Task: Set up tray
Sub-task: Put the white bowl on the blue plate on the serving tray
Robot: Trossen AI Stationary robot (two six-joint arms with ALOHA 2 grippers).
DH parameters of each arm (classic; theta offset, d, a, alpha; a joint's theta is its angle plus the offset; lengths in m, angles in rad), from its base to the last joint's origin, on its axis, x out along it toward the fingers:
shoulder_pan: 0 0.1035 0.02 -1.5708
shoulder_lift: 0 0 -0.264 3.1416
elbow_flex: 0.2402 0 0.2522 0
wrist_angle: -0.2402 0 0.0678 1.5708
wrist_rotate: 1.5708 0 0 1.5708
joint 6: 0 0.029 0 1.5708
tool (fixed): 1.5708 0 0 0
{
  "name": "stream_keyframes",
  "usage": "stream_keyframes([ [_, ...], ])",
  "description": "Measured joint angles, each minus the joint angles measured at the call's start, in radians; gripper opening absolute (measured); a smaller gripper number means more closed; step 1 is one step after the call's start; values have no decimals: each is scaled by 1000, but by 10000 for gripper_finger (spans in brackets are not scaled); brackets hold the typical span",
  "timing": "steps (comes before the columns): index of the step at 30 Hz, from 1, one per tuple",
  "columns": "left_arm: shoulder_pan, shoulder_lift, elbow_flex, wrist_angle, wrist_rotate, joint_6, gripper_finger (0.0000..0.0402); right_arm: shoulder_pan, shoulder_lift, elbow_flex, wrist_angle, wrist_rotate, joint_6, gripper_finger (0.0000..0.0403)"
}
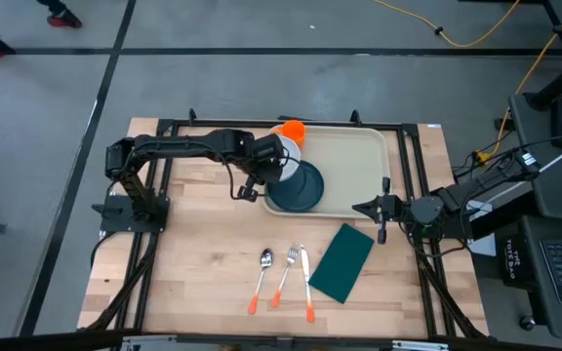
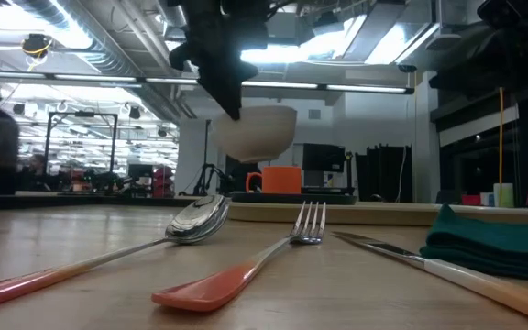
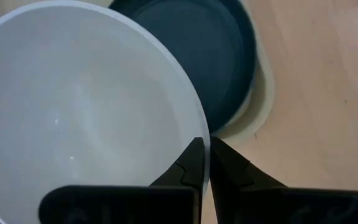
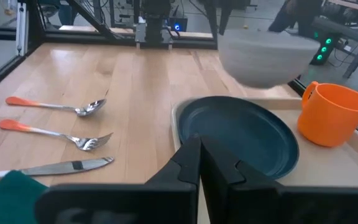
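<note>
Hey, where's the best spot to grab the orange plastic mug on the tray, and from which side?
Probably the orange plastic mug is best taken by its rim wall from above. It stands upright with its mouth open in the beige plastic tray, and its handle, facing the left end of the tray, looks too slim for a sure pinch.

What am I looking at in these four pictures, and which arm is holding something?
Two dark robot arms work at a wooden table. One picture looks straight down, one looks level across the table, and one comes from each wrist. The left gripper is shut on the rim of a white round bowl, held in the air above a dark teal round plate on the large beige plastic tray. An orange mug stands there too. The right gripper waits, shut, beside the tray.
</note>
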Motion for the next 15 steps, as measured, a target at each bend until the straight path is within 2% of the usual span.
stream_keyframes([
  [6,-21,41,0,68,25,53,3,0,0,0,2,0,0,12],
  [15,-35,128,0,122,19,54,3,-1,0,0,0,0,0,12],
])
